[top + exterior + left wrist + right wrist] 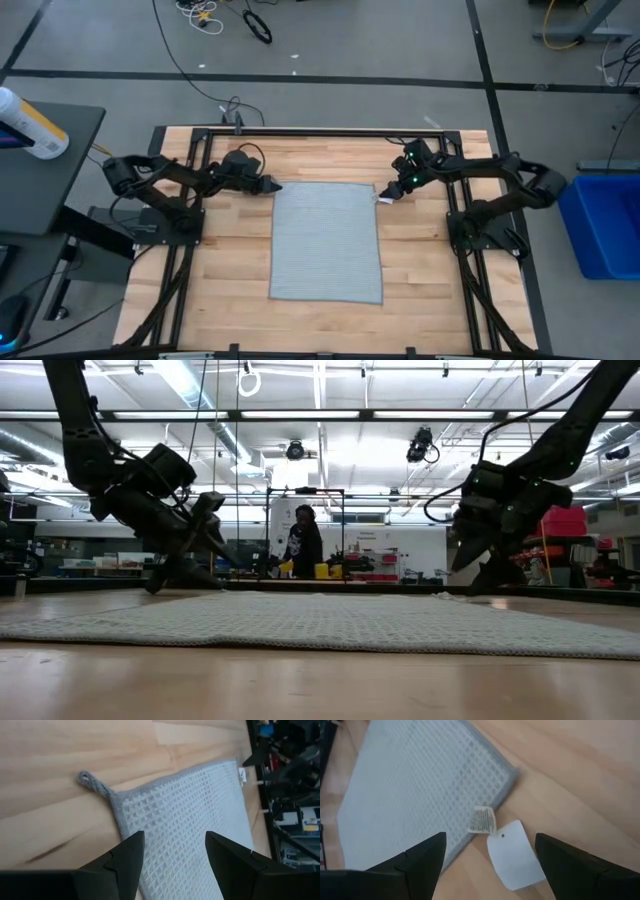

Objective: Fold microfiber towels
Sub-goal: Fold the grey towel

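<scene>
Your table (200,290) holds the towel (326,241) flat at its middle, long axis running away from the arms' bases. Each far corner lies just ahead of a gripper: left gripper (272,185) and right gripper (386,193), both spread apart, holding nothing.

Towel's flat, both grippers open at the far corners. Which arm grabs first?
Neither, probably: left gripper and right gripper each hover open at a far corner of the towel.
</scene>
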You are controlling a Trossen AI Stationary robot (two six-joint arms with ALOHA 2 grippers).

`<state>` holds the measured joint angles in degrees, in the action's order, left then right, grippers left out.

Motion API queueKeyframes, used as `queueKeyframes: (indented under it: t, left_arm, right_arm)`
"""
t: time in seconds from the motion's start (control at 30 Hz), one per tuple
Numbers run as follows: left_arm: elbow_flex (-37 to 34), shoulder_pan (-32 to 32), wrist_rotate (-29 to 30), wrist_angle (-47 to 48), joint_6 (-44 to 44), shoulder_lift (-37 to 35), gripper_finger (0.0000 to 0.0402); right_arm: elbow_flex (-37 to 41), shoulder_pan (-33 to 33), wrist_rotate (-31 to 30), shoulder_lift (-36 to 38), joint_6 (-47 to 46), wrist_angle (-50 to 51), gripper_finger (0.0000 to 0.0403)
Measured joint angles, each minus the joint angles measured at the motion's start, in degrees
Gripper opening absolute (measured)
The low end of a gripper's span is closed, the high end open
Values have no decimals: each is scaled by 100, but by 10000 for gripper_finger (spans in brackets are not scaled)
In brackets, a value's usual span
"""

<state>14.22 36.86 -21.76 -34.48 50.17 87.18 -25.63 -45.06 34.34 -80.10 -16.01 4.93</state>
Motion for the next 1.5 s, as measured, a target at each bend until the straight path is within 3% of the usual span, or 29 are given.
queueKeyframes:
  t: [0.43,0.87,1.03,1.2,1.5]
  left_arm:
    - [9,297,-259,400,-367,-20,218]
    - [66,531,-457,444,4,-5,218]
    - [323,531,-427,856,143,35,218]
    - [502,530,-368,1620,-261,18,218]
    - [507,531,-487,1687,-255,14,218]
  right_arm:
    - [0,-20,33,-26,-107,-262,314]
    - [0,-20,300,-26,-216,-295,314]
    - [0,-17,435,-26,-603,-824,314]
    - [0,39,442,-26,-974,-1298,314]
    - [0,109,336,-108,-1008,-1303,314]
